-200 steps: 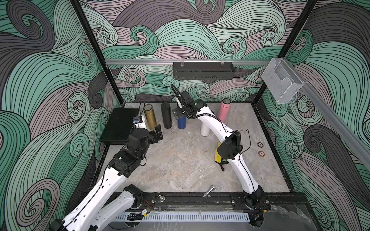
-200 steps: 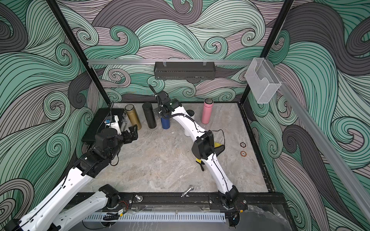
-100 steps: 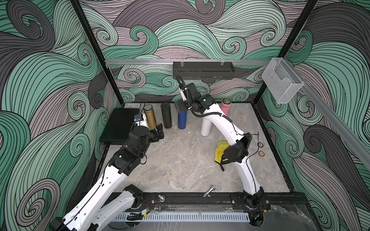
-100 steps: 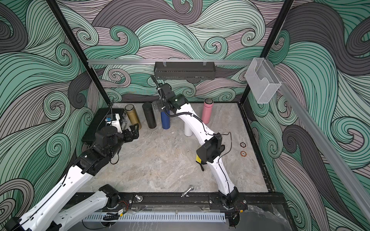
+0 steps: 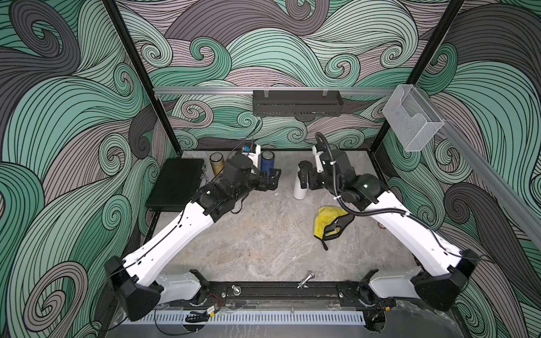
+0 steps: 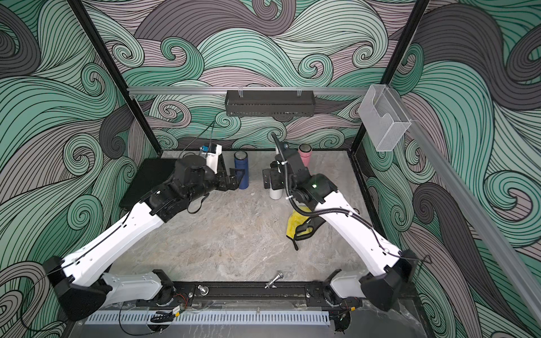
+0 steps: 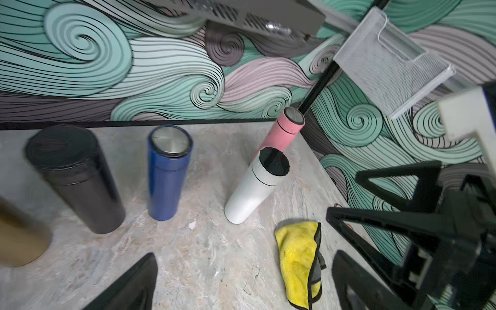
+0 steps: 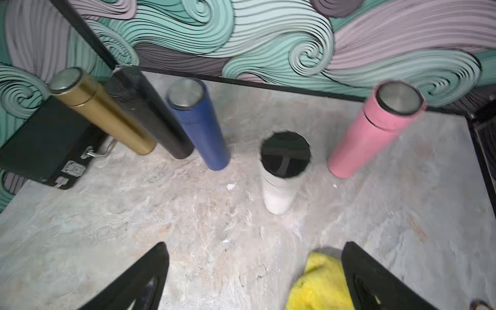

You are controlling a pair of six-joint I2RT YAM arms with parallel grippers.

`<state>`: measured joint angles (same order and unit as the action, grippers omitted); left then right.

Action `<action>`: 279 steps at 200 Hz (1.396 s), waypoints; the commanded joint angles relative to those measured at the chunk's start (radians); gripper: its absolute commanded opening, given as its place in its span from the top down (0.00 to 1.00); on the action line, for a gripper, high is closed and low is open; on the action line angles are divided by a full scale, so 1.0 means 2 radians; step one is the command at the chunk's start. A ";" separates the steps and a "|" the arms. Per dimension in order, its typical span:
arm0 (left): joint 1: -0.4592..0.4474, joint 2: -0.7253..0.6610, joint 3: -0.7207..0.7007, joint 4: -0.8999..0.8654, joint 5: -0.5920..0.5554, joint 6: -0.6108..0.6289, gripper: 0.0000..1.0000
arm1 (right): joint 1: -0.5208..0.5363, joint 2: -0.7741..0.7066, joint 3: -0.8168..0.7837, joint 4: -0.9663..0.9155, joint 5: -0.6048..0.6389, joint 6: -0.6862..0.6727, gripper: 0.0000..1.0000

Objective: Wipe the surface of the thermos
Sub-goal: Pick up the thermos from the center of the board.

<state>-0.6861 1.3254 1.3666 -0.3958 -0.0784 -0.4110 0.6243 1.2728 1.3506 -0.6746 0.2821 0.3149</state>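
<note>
Hovering above the grey marbled tabletop point(image 5: 248, 240), the left gripper point(image 5: 272, 179) and right gripper point(image 5: 307, 180) are both gaping empty. The white black-capped cylindrical thermos point(image 7: 249, 196) is standing near the right gripper. The crumpled yellow microfibre cloth point(image 5: 323, 219) is lying ungrasped, so wiping apparently is not yet beginning.

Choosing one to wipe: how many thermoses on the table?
5: gold, black, blue in a row at the back wall; white forward of them; pink at the back, farther right.

Gold flask point(image 7: 18, 241): blurred, cut by the edge in my left wrist view. Cloth point(image 8: 319, 284): cut off in my right wrist view. Black flask point(image 7: 75, 177): hidden behind my left arm point(image 5: 181, 231) in both top views.
</note>
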 commanded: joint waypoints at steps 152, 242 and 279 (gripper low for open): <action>-0.040 0.353 0.316 -0.052 -0.013 0.061 0.01 | -0.169 -0.206 -0.232 -0.014 -0.059 0.054 0.01; -0.048 0.411 0.342 -0.042 -0.024 0.072 0.07 | -0.180 -0.209 -0.252 -0.002 -0.073 0.056 0.02; -0.049 0.431 0.356 -0.050 -0.037 0.071 0.08 | -0.184 -0.217 -0.258 0.000 -0.076 0.055 0.03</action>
<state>-0.7757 2.1593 2.0377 -0.4793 -0.1226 -0.2863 0.2646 0.8551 0.8444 -0.6899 0.1375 0.4240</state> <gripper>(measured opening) 0.920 0.972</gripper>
